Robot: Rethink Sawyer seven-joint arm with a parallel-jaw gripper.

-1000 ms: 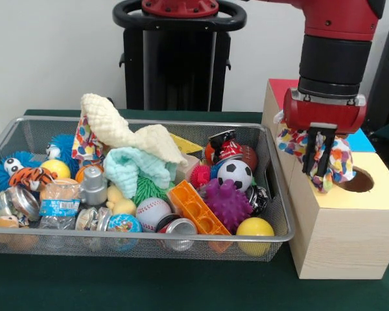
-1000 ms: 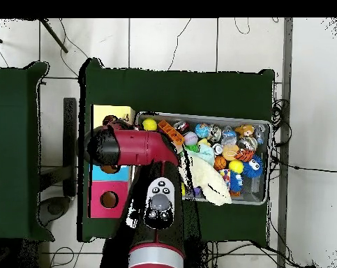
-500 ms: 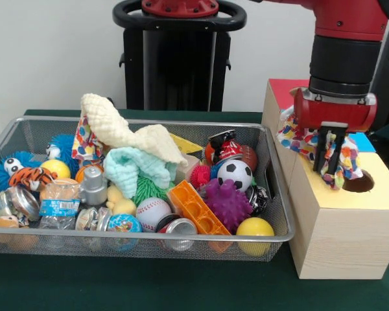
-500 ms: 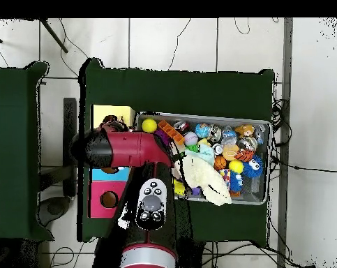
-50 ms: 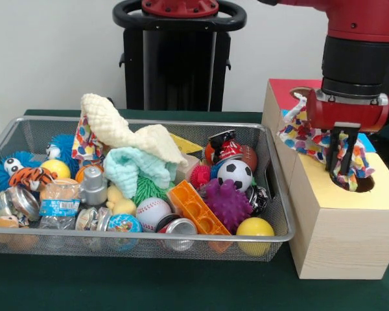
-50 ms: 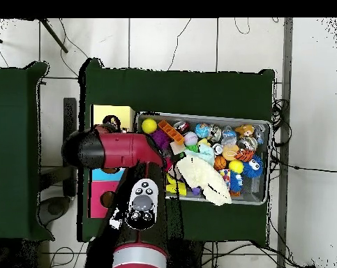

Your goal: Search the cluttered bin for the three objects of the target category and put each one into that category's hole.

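Gripper (image 5: 344, 170) clenched on a multicolour polka-dot cloth (image 5: 306, 138), hanging right above the round hole (image 5: 364, 184) in the yellow-topped section of the wooden box (image 5: 340, 243). Compared with a second ago the arm has slid sideways along the box top, away from the wire bin (image 5: 26, 129); back then the cloth dangled short of the hole, on the bin side of it, and now its lower tip sits at the hole's rim, maybe just dipping in, hard to tell. Most of the cloth is bunched up against the gripper body on the bin side. Overhead view agrees: the red arm (image 6: 122, 150) has shifted further over the box, so it hides the gripper there. Reads as transport basically done and the drop step next; cloth looks bulky against the hole, so it may drape over the rim and not fall through on release. In the bin more fabric remains: a cream knit cloth (image 5: 117, 126) lying over the heap, a mint green cloth (image 5: 137, 170) just below it, and another polka-dot piece (image 5: 85, 141) peeking out under the cream one's end. Those are likely the remaining targets if cloth is the category, so the task is probably at its first deposit.
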